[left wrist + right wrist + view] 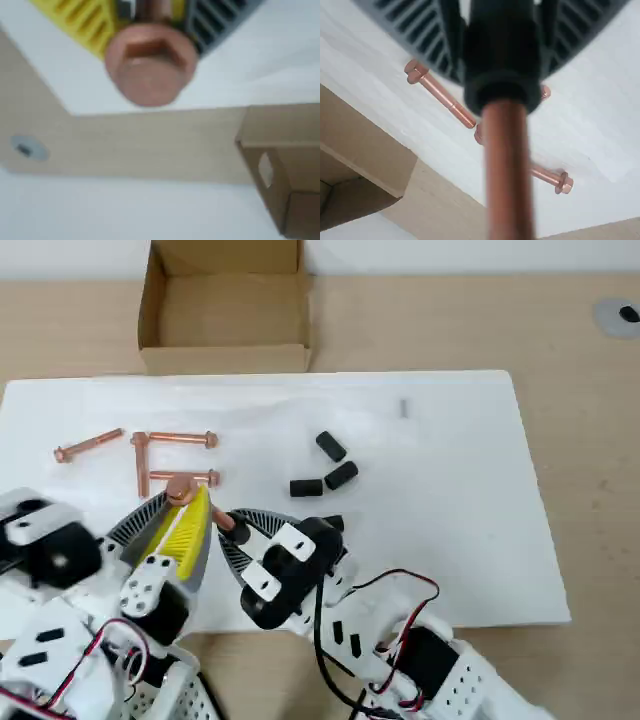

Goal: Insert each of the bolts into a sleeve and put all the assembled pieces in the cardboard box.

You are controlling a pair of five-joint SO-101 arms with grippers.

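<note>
Left hand (181,502): your yellow and grey fingers are clamped on a copper bolt (150,65). Its flanged hex head sits at the fingertips, over the near part of the white mat (450,470).
Right hand (232,525): your dark fingers are clamped around a black sleeve (502,60), and a copper shaft (507,170) sticks out of the sleeve's bore.
Hands together: you have both tips close to each other, just apart, the left one to the left of the right. You cannot tell from these views whether the shaft in the sleeve belongs to the bolt the left hand grips.
Loose bolts (175,440): you see several lying flat on the left part of the mat, just beyond the hands. One of them (90,445) lies off to the left.
Loose sleeves (342,475): you have three in a small cluster near the mat's middle, to the right of the bolts.
Cardboard box (225,358): it stands open on the tabletop (580,440) beyond the mat's far edge, well apart from both hands.
</note>
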